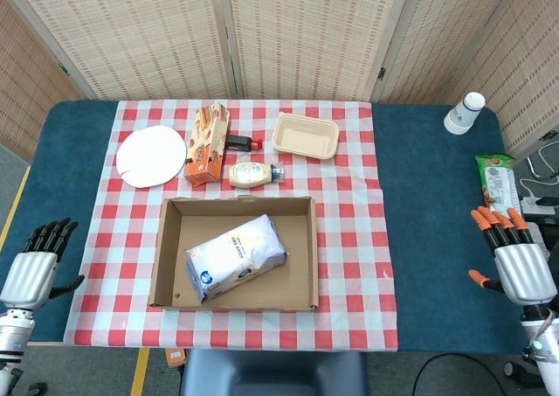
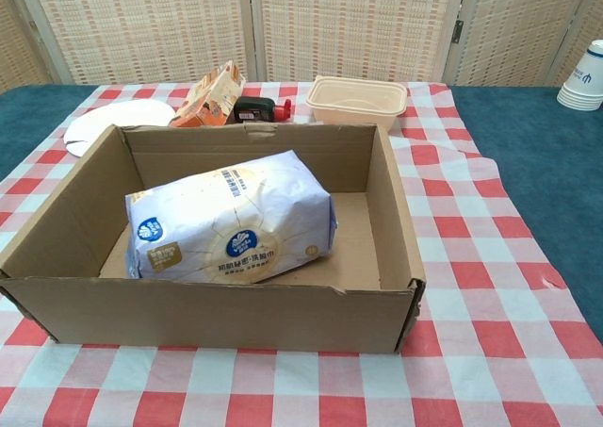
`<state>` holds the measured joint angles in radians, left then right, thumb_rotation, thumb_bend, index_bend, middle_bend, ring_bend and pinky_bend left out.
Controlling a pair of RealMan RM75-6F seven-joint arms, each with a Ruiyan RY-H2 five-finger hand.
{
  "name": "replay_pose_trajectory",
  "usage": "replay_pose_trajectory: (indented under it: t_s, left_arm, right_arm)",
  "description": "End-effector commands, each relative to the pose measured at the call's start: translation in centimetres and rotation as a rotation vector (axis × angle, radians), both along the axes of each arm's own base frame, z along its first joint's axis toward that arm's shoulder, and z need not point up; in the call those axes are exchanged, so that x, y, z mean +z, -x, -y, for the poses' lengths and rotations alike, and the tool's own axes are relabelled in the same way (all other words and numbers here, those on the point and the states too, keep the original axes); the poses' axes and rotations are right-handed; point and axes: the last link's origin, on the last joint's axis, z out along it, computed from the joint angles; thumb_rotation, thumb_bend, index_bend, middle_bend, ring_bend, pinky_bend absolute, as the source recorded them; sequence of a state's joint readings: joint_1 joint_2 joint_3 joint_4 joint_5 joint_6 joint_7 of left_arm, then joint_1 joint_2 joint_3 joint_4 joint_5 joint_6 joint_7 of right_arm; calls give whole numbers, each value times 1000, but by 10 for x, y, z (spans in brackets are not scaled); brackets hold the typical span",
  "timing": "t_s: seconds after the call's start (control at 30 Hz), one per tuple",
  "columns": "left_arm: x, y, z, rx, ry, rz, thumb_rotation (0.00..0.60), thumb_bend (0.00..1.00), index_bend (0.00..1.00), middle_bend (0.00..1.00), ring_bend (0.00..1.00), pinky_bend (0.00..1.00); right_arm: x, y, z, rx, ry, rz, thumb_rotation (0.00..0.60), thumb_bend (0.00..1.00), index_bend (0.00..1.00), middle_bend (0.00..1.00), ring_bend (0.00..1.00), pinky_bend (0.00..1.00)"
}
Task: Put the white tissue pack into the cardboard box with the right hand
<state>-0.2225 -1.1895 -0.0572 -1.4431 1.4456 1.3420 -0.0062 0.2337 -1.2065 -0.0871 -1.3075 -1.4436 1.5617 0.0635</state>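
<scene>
The white tissue pack lies tilted inside the open cardboard box on the checked cloth. My right hand hovers at the table's right edge, far from the box, fingers spread and holding nothing. At the front left corner my left hand stays with its fingers apart, also empty. Neither hand appears in the chest view.
Behind the box are a white plate, an orange carton, a dark bottle, a mayonnaise bottle and a beige tray. Paper cups and a green snack packet sit on the blue table at right.
</scene>
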Motion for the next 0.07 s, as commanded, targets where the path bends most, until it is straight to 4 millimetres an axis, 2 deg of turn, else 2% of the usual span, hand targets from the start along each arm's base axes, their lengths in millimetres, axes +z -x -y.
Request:
replay_pose_trajectory:
  t_s: [0.03,0.07]
  left_arm:
    - [-1,-1,0,-4,4,0,600,197,0,0,0,69]
    - [-2,-1,0,-4,5,-1,600,197,0,0,0,69]
  right_arm:
    - [1,1,0,0,-1,4,600,0,0,52,0,50]
    - [0,1,0,0,-2,6,600,0,0,52,0,50]
